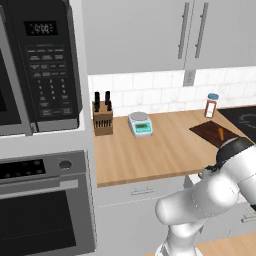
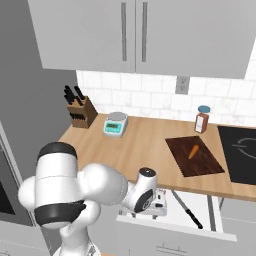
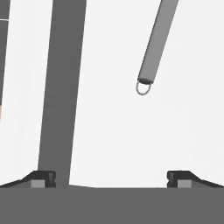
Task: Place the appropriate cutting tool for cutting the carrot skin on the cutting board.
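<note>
The dark brown cutting board (image 2: 199,162) (image 1: 209,131) lies on the counter's right part, with the small orange carrot (image 2: 193,151) (image 1: 220,133) on it. Below the counter edge a white drawer (image 2: 206,206) stands pulled out. My gripper (image 2: 159,203) (image 3: 111,179) hangs over the drawer's left part, open with nothing between its fingertips (image 3: 43,177). A slim tool with a grey shaft and dark end (image 2: 189,210) lies in the drawer to the gripper's right. In the hand view a grey rod with a small ring at its end (image 3: 152,52) lies ahead on the white floor.
An orange-red spice jar with a blue cap (image 2: 202,119) (image 1: 211,106) stands behind the board. A knife block (image 2: 82,111) (image 1: 102,119) and a kitchen scale (image 2: 116,124) (image 1: 140,124) sit at the back left. A black cooktop (image 2: 240,150) is right; microwave (image 1: 47,65) and oven (image 1: 45,205) left.
</note>
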Available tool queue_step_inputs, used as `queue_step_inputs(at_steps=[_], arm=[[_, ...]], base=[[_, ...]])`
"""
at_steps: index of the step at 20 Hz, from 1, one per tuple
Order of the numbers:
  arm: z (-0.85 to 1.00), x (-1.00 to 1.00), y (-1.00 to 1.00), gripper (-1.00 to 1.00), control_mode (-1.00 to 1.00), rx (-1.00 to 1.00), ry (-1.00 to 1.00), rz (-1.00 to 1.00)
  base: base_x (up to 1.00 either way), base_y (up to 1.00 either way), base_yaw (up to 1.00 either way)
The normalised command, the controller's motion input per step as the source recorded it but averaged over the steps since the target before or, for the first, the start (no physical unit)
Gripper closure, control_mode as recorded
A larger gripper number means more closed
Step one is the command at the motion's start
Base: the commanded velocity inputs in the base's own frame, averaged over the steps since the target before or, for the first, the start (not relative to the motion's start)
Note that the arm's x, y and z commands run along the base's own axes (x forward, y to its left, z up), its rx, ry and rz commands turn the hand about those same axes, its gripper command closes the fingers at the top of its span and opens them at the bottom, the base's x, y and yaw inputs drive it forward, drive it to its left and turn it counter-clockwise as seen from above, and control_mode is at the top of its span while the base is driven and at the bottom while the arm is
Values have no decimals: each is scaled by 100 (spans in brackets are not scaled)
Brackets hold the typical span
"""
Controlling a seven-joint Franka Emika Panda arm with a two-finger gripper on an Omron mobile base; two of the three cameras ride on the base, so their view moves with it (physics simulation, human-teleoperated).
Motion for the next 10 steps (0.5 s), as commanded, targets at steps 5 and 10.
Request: queue_step_inputs(at_steps=[5,10], arm=[[-11,-21,-1,-100,-100,0,1,0],[-19,-62,0,-100,-100,1,7,0]], base=[[0,0,0],[0,0,0]])
